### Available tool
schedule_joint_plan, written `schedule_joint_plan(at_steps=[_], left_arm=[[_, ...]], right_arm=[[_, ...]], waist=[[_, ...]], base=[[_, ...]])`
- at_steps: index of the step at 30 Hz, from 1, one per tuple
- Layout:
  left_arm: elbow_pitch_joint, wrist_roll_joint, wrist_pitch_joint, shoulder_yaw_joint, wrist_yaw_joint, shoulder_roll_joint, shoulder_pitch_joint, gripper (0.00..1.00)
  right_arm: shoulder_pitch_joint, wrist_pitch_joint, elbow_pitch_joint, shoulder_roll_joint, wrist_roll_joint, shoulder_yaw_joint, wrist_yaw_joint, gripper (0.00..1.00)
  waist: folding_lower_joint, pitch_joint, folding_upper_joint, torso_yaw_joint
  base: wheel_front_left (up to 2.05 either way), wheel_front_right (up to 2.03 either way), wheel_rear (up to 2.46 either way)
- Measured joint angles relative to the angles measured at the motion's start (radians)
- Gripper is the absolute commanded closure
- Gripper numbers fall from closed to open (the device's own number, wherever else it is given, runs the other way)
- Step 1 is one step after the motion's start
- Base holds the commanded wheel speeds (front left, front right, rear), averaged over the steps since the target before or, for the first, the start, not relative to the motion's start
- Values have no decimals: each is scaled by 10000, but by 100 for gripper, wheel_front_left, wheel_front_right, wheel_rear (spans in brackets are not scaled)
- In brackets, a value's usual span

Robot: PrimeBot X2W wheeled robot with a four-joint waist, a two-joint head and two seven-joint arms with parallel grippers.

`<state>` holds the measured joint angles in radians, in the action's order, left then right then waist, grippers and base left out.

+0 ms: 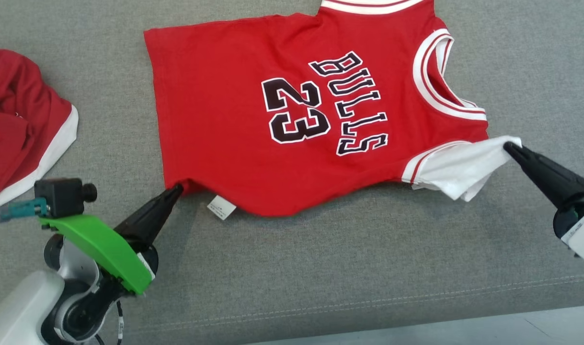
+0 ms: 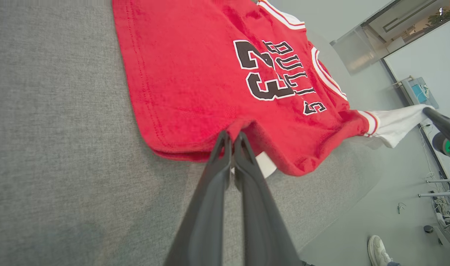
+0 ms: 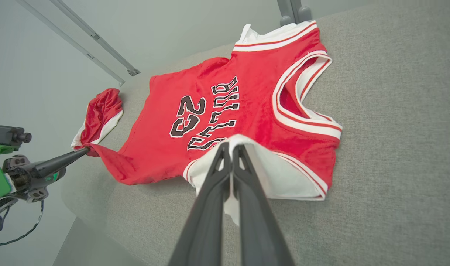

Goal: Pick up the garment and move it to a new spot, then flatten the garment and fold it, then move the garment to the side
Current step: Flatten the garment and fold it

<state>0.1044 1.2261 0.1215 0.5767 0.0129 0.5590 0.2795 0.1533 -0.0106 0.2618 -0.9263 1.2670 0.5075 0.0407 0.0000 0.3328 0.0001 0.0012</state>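
From the head view, the red jersey (image 1: 253, 143) lies spread face up on the grey cushion (image 1: 320, 268), its black "BULLS 23" lettering running sideways, the collar toward the robot's right and the hem toward its left. The left gripper (image 1: 177, 189) has its fingers pressed together on the near hem corner, just beside a small white tag (image 1: 221, 207) that pokes out from under the cloth. The right gripper (image 1: 508, 147) is pinched tight on the tip of the white sleeve (image 1: 459, 167), which is drawn out from the near armhole. A second red garment (image 1: 18, 120) with a white edge lies bunched at the far left, apart from the jersey. In the left wrist view, the left gripper (image 2: 232, 138) shows both dark fingers closed with a fold of the red hem caught at their tips, and the tag (image 2: 266, 162) shows just to the right. The right gripper (image 2: 431, 112) holds the sleeve end at the right edge, and a person's shoe (image 2: 378, 249) stands on the floor below. In the right wrist view, the right gripper (image 3: 231, 147) is clamped on the white sleeve fabric, the jersey lies flat beyond it, and the left gripper (image 3: 85, 149) grips the pulled-out hem corner near the second red garment (image 3: 103, 111).
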Motion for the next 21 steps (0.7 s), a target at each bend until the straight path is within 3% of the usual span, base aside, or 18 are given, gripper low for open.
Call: schedule_joint_plan(at_steps=[1,2,9,21], left_arm=[[161,869,1655,-23,405,8,1485,100],[121,922,1833,-35,435,4,1679,100],[-483,1480,2472,-577,780,-159,3012,100],[-1755,1509,2842,-662,859,-568,4141,99]], right_arm=[[2060,-1235,-353,10,15,-136,-173,100],[2286,-1421,-420,23,15,-102,-178,100],[3714,-2397,-1089,458,-192,276,-339,100],[5500,-3001,-2401,1467,-959,756,-428,100]], waist=[[0,645,0,102],[0,734,0,121],[0,1367,0,249],[0,2108,0,329]], base=[[0,0,0],[0,0,0],[0,0,0],[0,0,0]])
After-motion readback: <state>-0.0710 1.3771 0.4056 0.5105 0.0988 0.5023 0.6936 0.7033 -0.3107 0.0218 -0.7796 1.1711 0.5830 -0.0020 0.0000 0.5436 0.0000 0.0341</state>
